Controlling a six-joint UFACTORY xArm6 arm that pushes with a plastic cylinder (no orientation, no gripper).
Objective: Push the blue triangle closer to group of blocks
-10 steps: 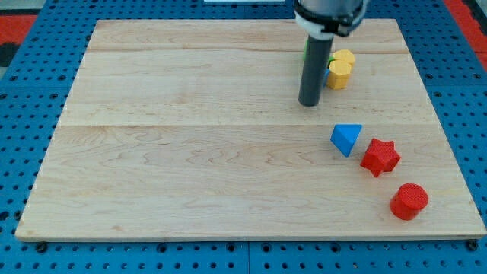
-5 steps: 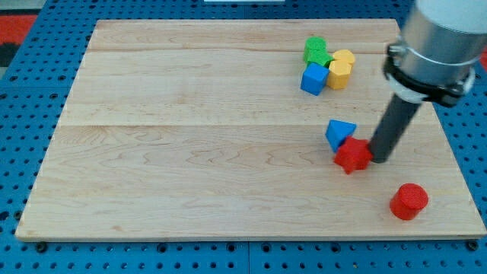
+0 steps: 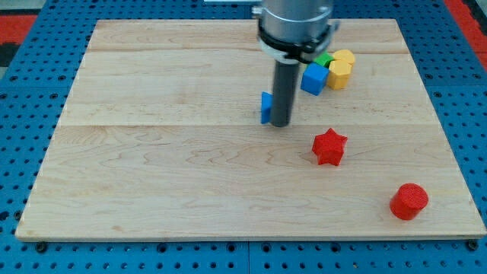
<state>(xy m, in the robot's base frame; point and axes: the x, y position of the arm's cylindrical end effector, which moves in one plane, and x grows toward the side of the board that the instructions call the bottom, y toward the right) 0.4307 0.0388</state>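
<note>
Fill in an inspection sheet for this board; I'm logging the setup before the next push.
Surface: bare wooden board on a blue pegboard.
Job's things: blue triangle, mostly hidden behind my rod; blue cube, green block and yellow block clustered at the view's top.
Clutter: red star; red cylinder.
Grippers: none; my tip touches the triangle's right side.
Cables: nothing seen.
Surroundings: red patches at the top corners.

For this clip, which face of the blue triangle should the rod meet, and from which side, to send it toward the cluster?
Judging by the layout, meet the blue triangle on its face toward the view's left, pushing right and slightly up toward the blue cube, yellow block and green block. My tip now touches its right side, the wrong one.
</note>
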